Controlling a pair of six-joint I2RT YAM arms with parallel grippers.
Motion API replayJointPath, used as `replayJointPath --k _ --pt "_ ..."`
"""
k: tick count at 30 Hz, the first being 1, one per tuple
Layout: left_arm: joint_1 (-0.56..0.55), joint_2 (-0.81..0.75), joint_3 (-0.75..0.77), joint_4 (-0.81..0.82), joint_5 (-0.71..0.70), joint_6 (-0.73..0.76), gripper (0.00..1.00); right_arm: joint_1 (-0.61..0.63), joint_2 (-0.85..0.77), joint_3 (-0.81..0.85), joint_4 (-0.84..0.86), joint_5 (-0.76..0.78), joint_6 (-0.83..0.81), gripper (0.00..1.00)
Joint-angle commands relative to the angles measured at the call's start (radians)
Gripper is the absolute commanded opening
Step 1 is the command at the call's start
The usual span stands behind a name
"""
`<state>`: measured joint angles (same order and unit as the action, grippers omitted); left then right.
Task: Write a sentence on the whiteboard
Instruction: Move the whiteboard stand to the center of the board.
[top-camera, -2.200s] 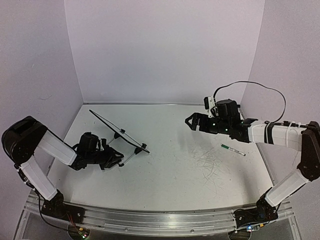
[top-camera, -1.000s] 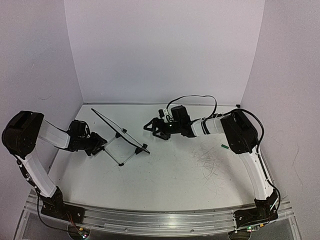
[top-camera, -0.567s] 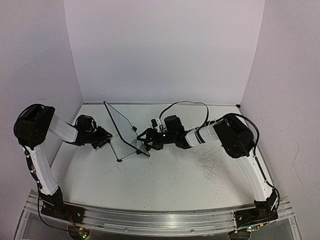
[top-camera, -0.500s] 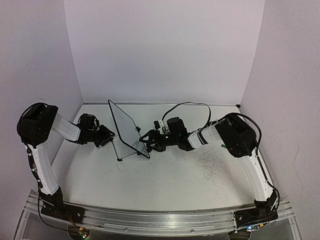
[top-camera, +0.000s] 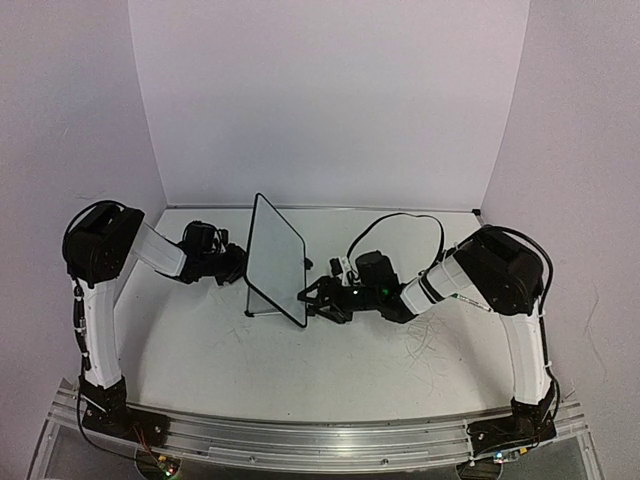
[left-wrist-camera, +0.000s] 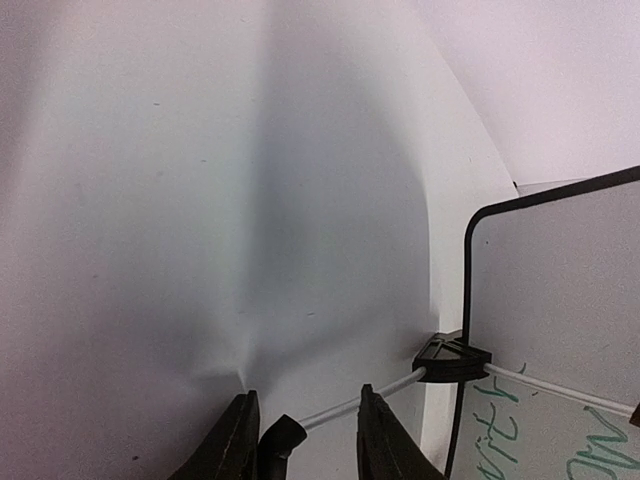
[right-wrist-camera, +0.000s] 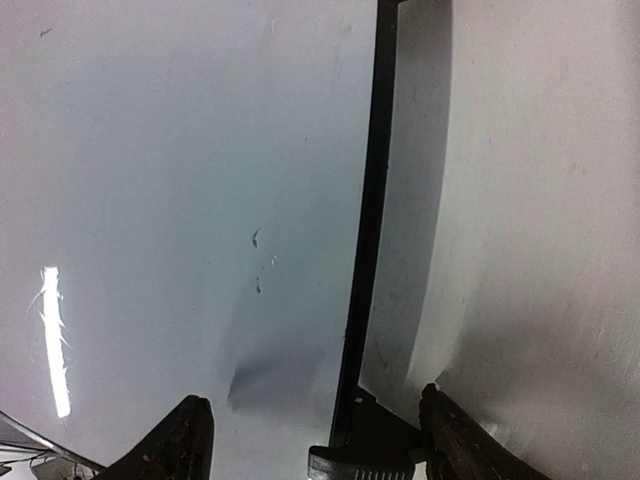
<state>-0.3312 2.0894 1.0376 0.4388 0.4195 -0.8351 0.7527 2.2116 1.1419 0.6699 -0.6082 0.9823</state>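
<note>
Nearest the bases ran the white surface (top-camera: 300, 390), with faint grey scribbles (top-camera: 425, 330) beside the right forearm. Next came the right tool (top-camera: 322, 300), low at the bottom corner of the whiteboard (top-camera: 277, 255). Its 2 fingers (right-wrist-camera: 190, 440) were set wide, one on the glossy face side and one on the surface side. The black rim and a small foot (right-wrist-camera: 365, 455) sat between them, and nothing looked clamped.

The whiteboard stood steep in the middle of the surface, tipped up on its lower edge between the 2 arms. Behind it the left tool (top-camera: 230, 265) was narrow, fingers either side of the wire stand (left-wrist-camera: 390, 385). A gap showed on 1 side, so I read it as straddling, not pinching. Green letters of the sentence (left-wrist-camera: 500, 440) showed on the whiteboard just past the stand.

The danger, as I judged it, was that neither tool truly held the whiteboard. A nudge from the right could skid the foot and drop it flat. The wire could slide out of the loose left tool. A finger brushing the face could smear the green ink.
</note>
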Motion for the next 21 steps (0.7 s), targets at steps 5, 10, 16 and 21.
replayJointPath --k 5,10,16,21 --pt "-0.066 0.1 0.056 -0.104 0.102 0.026 0.35 0.081 -0.129 -0.14 0.098 0.066 0.04 0.71" --pt "-0.097 0.106 0.066 -0.104 0.131 0.043 0.35 0.122 -0.198 -0.217 0.099 0.113 0.033 0.71" --pt "-0.125 0.135 0.087 -0.104 0.182 0.06 0.35 0.175 -0.26 -0.247 0.007 0.183 -0.045 0.73" --pt "-0.134 0.138 0.104 -0.104 0.216 0.082 0.36 0.177 -0.347 -0.267 -0.136 0.282 -0.158 0.8"
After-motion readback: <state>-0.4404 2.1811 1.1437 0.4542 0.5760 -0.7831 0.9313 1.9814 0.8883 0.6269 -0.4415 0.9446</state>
